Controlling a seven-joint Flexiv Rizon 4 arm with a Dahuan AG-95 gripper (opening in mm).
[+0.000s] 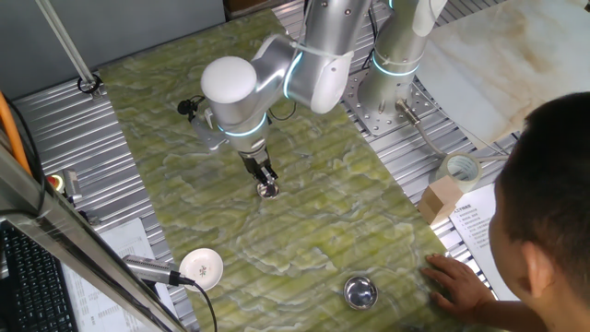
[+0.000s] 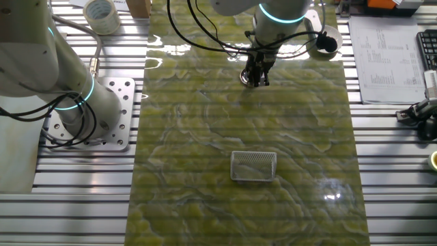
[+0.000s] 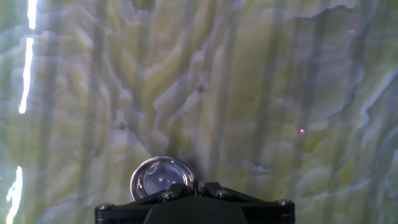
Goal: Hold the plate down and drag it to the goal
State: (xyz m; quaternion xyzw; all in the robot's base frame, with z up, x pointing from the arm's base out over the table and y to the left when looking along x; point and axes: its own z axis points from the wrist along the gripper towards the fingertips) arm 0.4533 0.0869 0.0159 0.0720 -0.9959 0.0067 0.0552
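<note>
The plate (image 1: 268,191) is a small shiny round silver dish lying on the green marbled mat. My gripper (image 1: 265,179) stands straight down over it, with its tip at the plate's edge. In the hand view the plate (image 3: 158,177) shows just ahead and left of the black fingertips (image 3: 180,190), which partly cover its rim; the two fingers sit close together and hold the plate's rim between them. In the other fixed view the plate (image 2: 244,77) peeks out left of the gripper (image 2: 257,79).
A larger metal bowl (image 1: 359,292) and a person's hand (image 1: 456,277) are at the mat's near right. A white round disc (image 1: 203,267) lies near left. A wire basket (image 2: 254,166) stands mid-mat. A second arm's base (image 2: 102,113) and a tape roll (image 1: 462,169) are off the mat.
</note>
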